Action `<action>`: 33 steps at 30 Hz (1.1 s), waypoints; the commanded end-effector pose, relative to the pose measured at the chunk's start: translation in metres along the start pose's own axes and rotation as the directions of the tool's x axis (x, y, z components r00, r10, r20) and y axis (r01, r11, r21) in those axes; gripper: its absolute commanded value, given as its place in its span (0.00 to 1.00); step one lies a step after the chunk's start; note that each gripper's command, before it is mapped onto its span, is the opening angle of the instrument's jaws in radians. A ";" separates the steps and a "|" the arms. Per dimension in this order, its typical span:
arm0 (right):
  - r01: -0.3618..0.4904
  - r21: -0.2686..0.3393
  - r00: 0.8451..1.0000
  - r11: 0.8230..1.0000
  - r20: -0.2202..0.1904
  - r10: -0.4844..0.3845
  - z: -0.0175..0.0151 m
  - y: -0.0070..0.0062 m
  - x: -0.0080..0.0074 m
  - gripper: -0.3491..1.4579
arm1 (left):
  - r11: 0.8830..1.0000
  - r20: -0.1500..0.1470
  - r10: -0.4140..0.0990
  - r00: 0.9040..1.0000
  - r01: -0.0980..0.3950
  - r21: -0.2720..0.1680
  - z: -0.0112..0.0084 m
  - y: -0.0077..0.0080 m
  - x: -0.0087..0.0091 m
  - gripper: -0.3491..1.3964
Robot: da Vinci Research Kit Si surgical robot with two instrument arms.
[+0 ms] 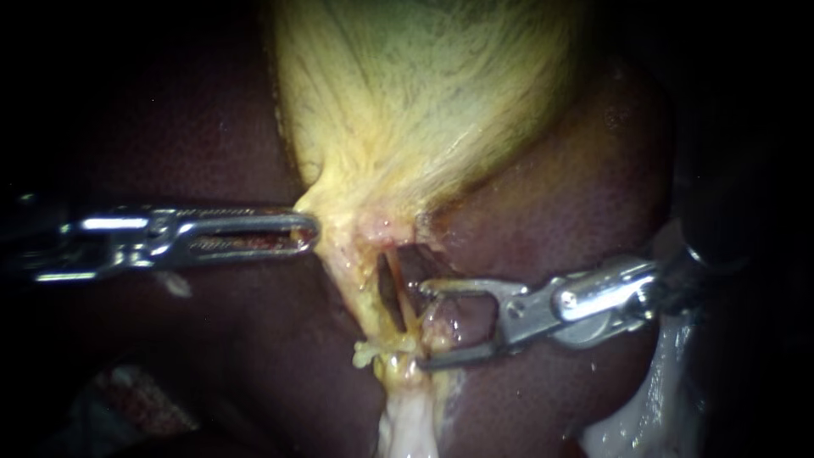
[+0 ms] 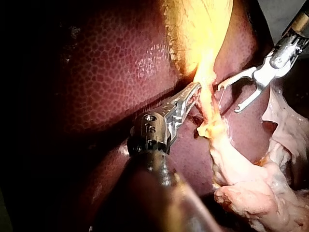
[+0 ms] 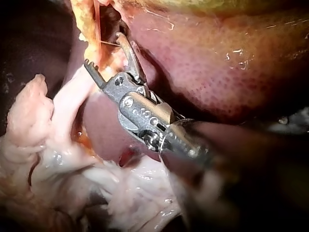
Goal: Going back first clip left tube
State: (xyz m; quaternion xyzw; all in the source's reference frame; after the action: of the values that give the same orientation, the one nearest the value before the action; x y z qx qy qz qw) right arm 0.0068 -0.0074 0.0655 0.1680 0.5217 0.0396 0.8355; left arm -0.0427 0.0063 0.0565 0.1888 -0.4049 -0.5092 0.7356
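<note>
The yellow gallbladder [image 1: 415, 93] narrows to a neck over the dark liver [image 1: 560, 187]. My left instrument [image 1: 307, 233] comes in level, its jaws shut on the yellow tissue at the neck's edge; the left wrist view shows it [image 2: 193, 94] gripping there. Below the neck, a dark window [image 1: 392, 293] separates a yellowish tube [image 1: 360, 297] from a thin strand [image 1: 409, 314]. My right instrument [image 1: 423, 326] has its jaws wide open, tips right beside that strand with pink tissue between them. In the right wrist view the open jaws [image 3: 104, 48] straddle yellow tissue. I see no clip.
Pale whitish tissue [image 1: 407, 424] hangs below the tubes, and more lies under the right shaft [image 1: 661, 399]. The right wrist view shows pale folded tissue [image 3: 58, 140] beside the instrument. Liver surrounds the site on both sides.
</note>
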 end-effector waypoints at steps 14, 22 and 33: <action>0.124 -0.018 0.992 0.992 -0.002 -0.124 -0.0060 -0.0007 0.0033 0.52 | 1.000 0.002 0.000 1.000 0.000 -0.003 0.0007 0.0012 0.0001 0.04; 0.142 -0.015 0.990 0.990 -0.015 -0.142 -0.0071 -0.0007 0.0041 0.52 | 1.000 0.005 0.003 1.000 -0.003 -0.006 0.0020 0.0023 0.0005 0.04; 0.143 0.023 0.989 0.989 -0.050 -0.142 -0.0072 -0.0007 0.0041 0.52 | 1.000 -0.026 0.008 1.000 -0.008 -0.004 0.0071 0.0039 0.0029 0.04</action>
State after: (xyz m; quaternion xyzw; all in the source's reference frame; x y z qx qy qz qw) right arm 0.0021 -0.0054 0.0588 0.1476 0.5566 -0.0281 0.8171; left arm -0.0457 0.0062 0.0649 0.1919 -0.3941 -0.5063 0.7426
